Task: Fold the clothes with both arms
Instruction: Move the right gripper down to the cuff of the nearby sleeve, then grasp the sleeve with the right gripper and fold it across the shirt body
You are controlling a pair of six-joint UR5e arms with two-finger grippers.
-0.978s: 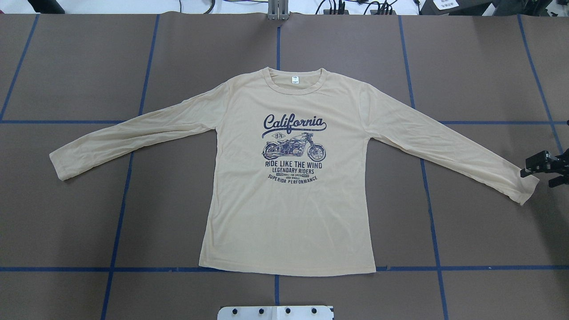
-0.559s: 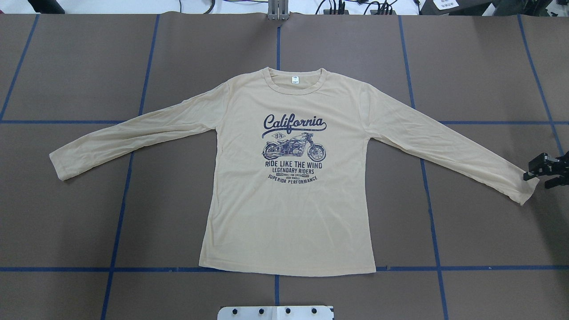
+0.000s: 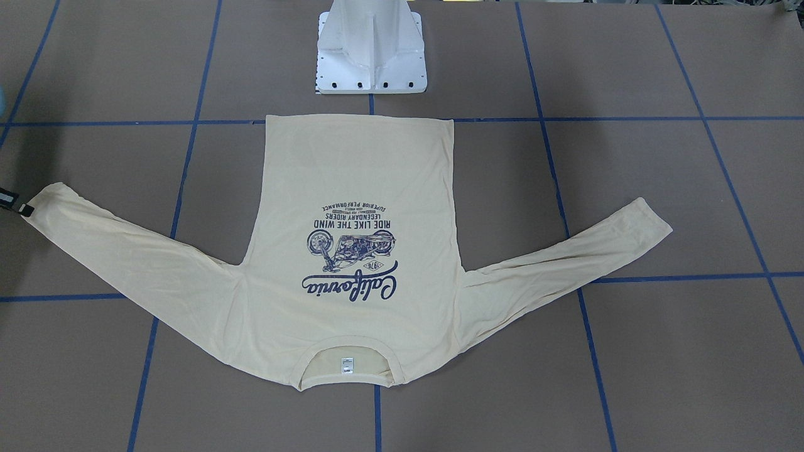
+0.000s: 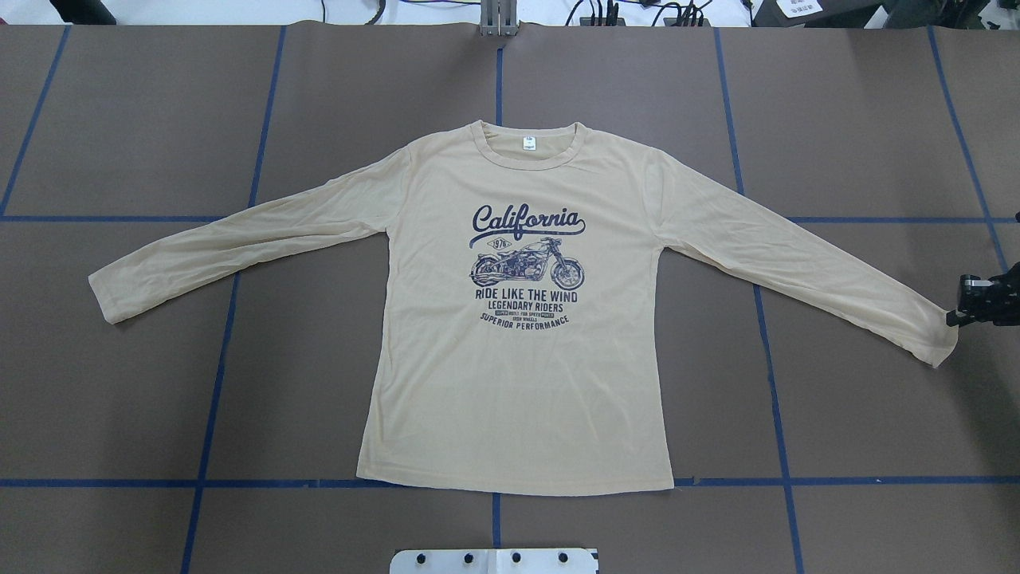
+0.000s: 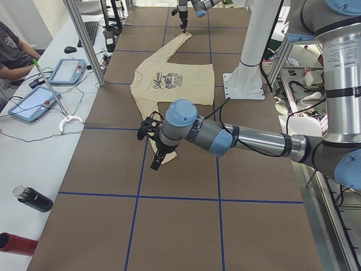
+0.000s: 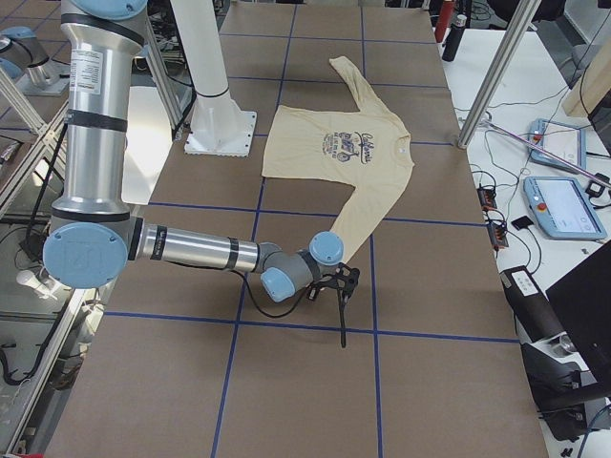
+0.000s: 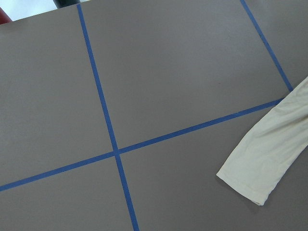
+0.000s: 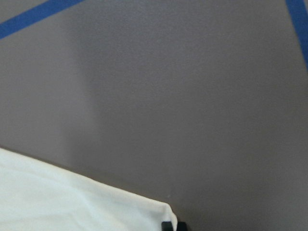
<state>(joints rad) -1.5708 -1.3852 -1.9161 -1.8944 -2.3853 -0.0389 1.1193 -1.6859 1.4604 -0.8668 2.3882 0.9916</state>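
The right gripper seems pinched on the shirt cuff; the left gripper hangs near the other cuff, its opening unclear.

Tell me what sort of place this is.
Probably a robotics lab workcell: a left arm and right arm reach over a brown table gridded with blue tape, and teach pendants lie on a white side bench where a person sits.
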